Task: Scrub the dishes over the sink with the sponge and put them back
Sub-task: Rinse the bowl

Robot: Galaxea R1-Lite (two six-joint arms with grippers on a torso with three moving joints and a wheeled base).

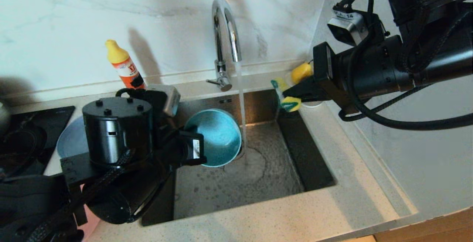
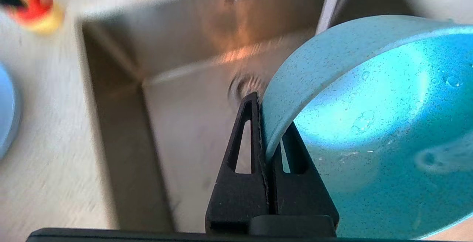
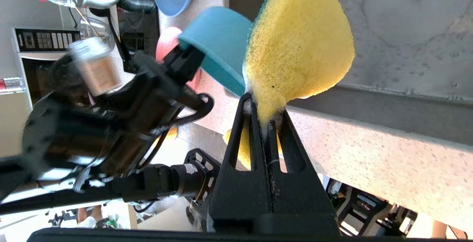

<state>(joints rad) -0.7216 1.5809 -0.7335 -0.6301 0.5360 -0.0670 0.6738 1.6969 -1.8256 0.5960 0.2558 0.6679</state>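
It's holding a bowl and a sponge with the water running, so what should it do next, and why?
Probably bring the right gripper, shut on the sponge, across to the teal bowl. The left gripper pinches its rim over the sink, but sponge and bowl are apart.

- The left gripper (image 2: 266, 123) is pinching the rim of the teal bowl (image 2: 369, 123), one jaw outside the wall, one inside.
- Beyond the jaws, the sink (image 2: 177, 87) is showing its steel floor.
- Water droplets are clinging inside the bowl.
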